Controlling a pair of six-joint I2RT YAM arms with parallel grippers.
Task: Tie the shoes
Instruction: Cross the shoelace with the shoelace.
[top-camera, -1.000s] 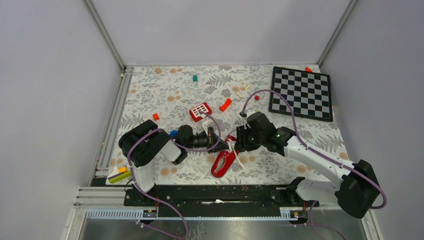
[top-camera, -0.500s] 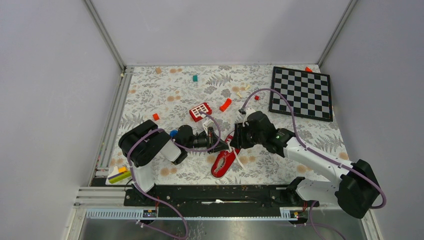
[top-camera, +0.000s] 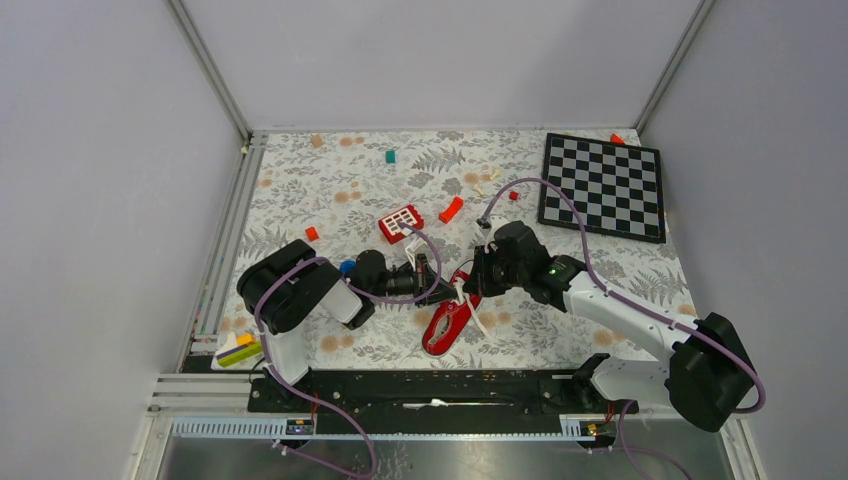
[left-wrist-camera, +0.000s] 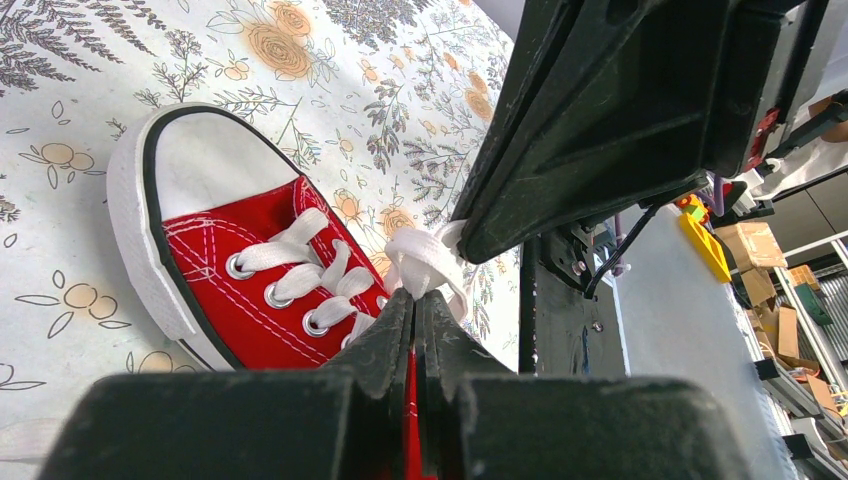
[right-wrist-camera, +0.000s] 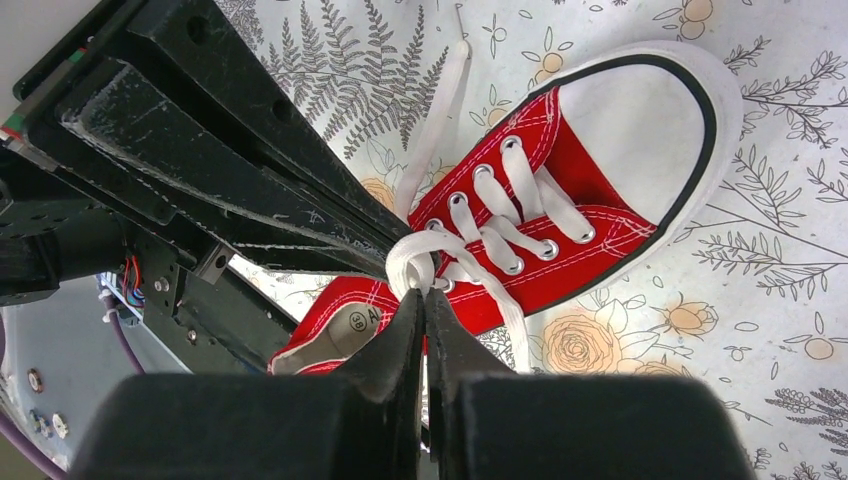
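Sneaker (right-wrist-camera: 560, 220) lies just under both grippers, bow not yet made.
Left gripper (left-wrist-camera: 414, 300) and right gripper (right-wrist-camera: 422, 297), tip to tip, are each clamped on the white laces (right-wrist-camera: 415, 262) bunched between them; I judge that pulling tight is left.

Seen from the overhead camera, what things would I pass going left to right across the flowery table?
yellow and green blocks → small red cube → red block with white squares → curved red-orange piece → chessboard. The red sneaker lies nearer, level with the curved piece, so it is left out.
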